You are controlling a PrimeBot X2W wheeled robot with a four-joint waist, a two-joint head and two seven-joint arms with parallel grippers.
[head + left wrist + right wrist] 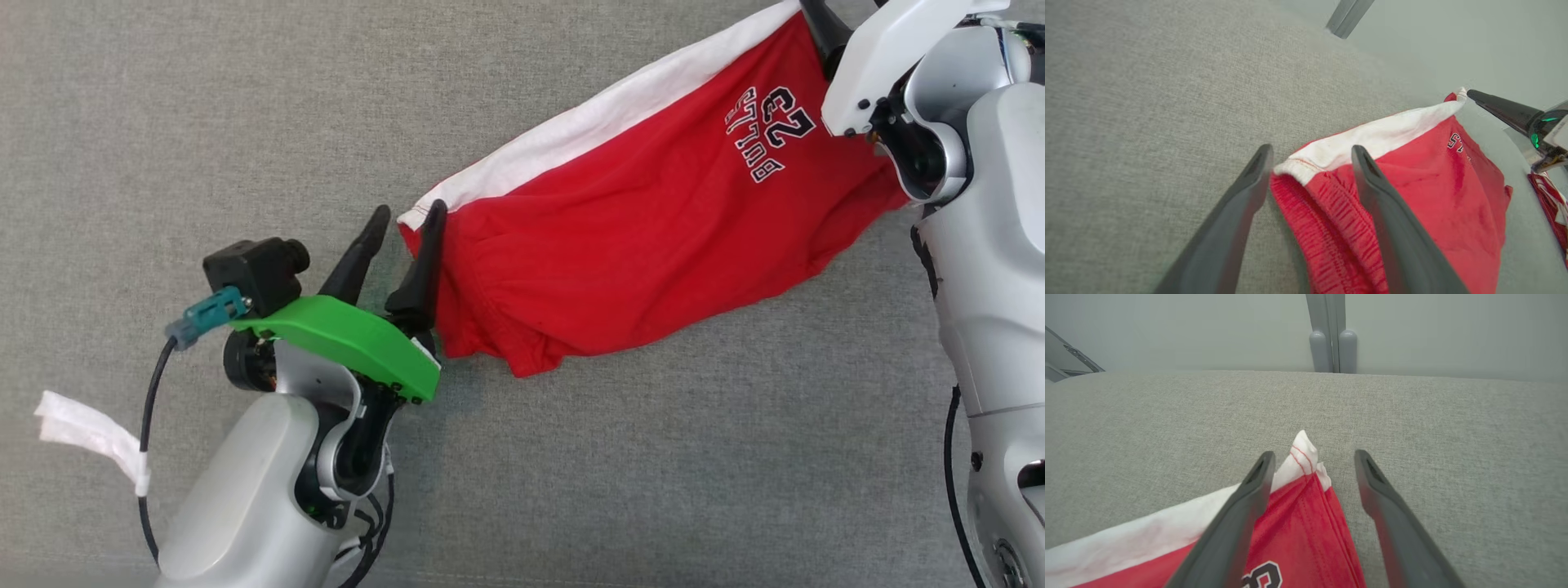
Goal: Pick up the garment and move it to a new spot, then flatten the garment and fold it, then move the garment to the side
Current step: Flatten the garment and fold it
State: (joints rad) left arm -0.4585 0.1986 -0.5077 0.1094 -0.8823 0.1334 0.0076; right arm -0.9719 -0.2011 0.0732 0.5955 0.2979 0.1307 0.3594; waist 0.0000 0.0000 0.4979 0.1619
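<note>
You're looking at a robot test set-up, more lab than home. There is a plain grey woven-fabric surface (1453,424) with a rounded far edge and a bare pale wall (1453,330) behind it. A pair of grey metal posts (1331,335) stands against that wall, and an exposed cable (145,408) carries a white tape tag (82,429).

The grey woven cloth surface (245,122) is looked down on from high above in the head view; most of the red and white cloth shorts (620,245) are taken in from far off. The left wrist view is set low and close behind the left gripper (1311,150), pointed along the shorts to their far end; the right wrist view is set low and close behind the right gripper (1314,456) at that end, pointed over the surface at a pale plain wall (1167,330); shorts and surface are shared by all three views.
</note>
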